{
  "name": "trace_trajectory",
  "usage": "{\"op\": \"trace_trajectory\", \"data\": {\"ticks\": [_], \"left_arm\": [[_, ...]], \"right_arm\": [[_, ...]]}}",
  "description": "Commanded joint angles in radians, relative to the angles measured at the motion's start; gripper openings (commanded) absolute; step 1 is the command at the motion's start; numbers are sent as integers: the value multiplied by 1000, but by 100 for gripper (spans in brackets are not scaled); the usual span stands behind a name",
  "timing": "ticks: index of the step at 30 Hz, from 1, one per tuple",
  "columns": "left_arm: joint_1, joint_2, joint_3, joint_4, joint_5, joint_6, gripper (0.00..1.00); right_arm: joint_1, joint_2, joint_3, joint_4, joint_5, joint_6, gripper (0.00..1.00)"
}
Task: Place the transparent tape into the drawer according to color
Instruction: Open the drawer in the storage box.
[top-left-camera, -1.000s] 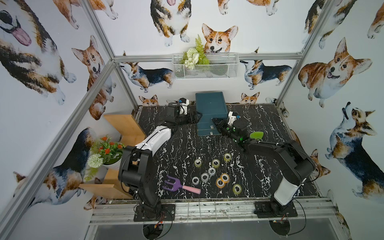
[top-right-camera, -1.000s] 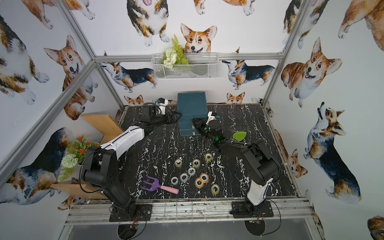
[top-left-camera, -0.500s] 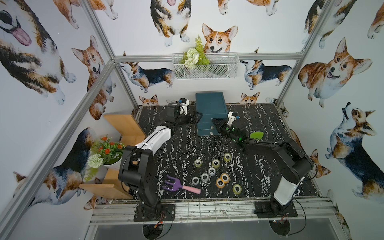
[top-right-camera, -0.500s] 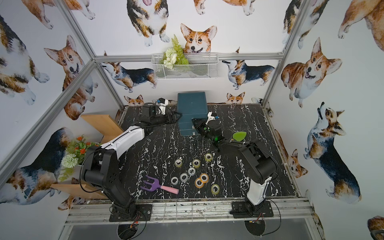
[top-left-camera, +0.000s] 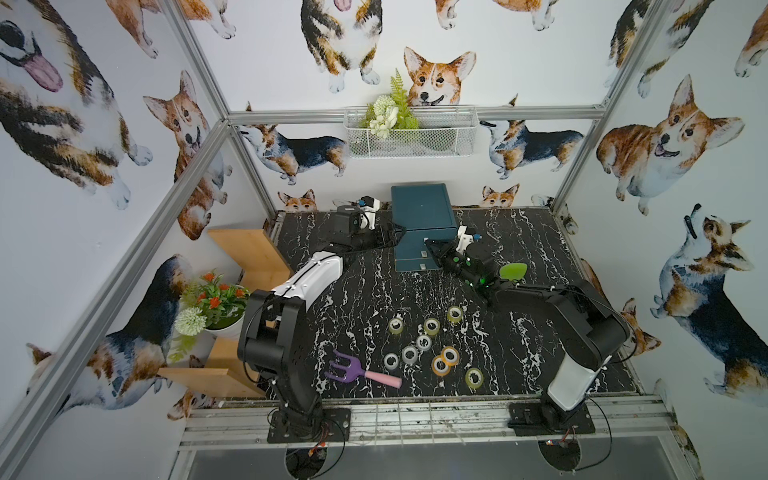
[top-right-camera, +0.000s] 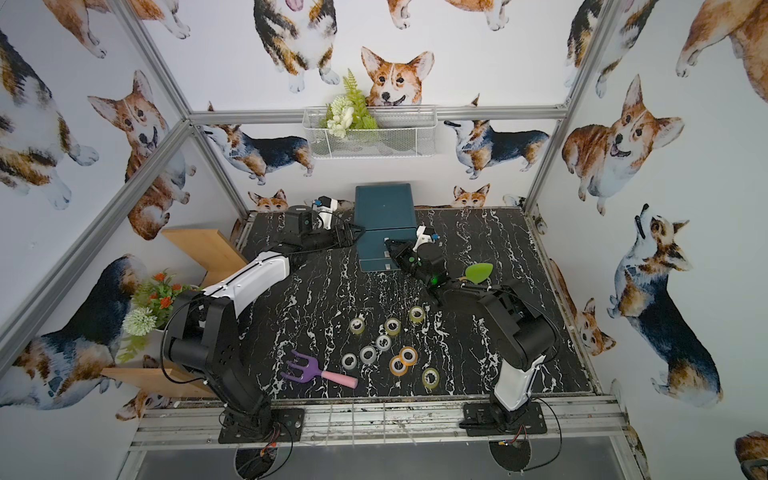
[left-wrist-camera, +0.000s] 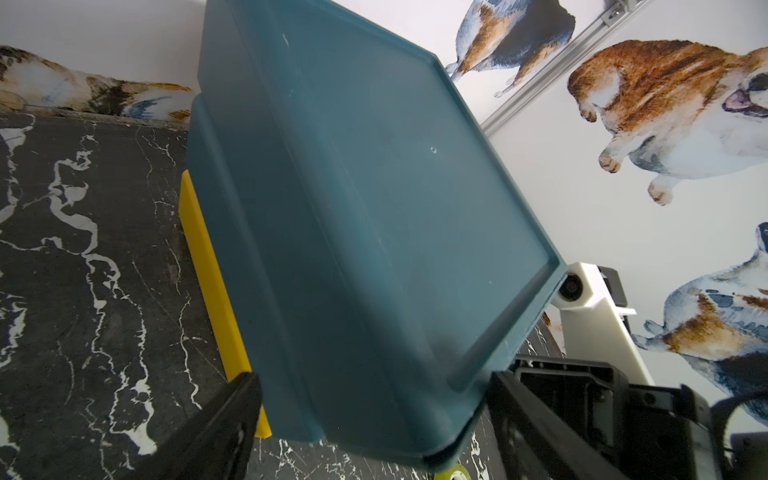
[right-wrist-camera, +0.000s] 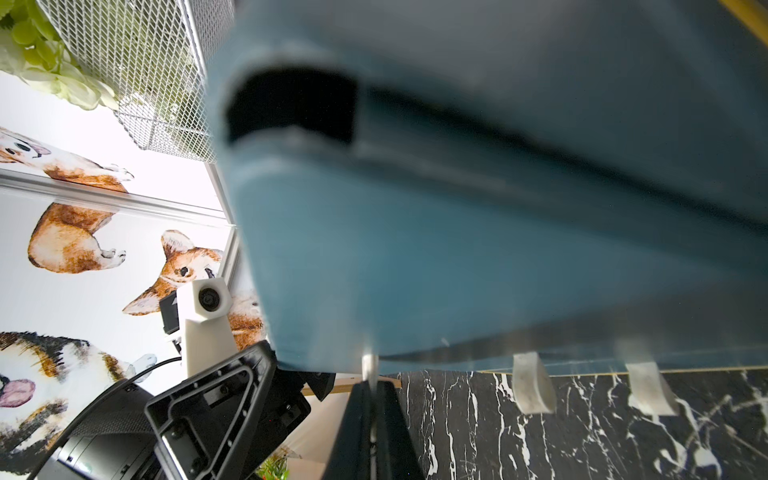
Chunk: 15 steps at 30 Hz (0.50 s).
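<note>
The drawer tab (right-wrist-camera: 368, 362), seemingly the topmost, is pinched by the right gripper (right-wrist-camera: 370, 385). It should be drawn straight out, with the cabinet (top-left-camera: 419, 208) braced between the spread jaws of the left gripper (left-wrist-camera: 374, 380).

Both top views: even overhead light, white walls (top-left-camera: 270, 62) bright, black table (top-left-camera: 540, 232) darker with only soft shadows; wide-angle stretch pulls frame rails (top-left-camera: 195, 54) outward at 10 and 2 o'clock. Left wrist view: sharp, drawer cabinet (left-wrist-camera: 374, 208) mildly shaded. Right wrist view: cabinet front badly defocused, drawer handle (right-wrist-camera: 368, 361) smeared, white wall blown out
</note>
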Motion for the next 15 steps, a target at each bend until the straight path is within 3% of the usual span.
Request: {"op": "trace_trajectory", "data": {"ticks": [1, 15], "left_arm": [[0, 3, -4, -5, -18, -1, 91], [3, -8, -13, 49, -18, -43, 94]], "right_arm": [[1, -32, -40, 39, -12, 18, 0], [14, -79, -117, 51, -27, 32, 0]]}}
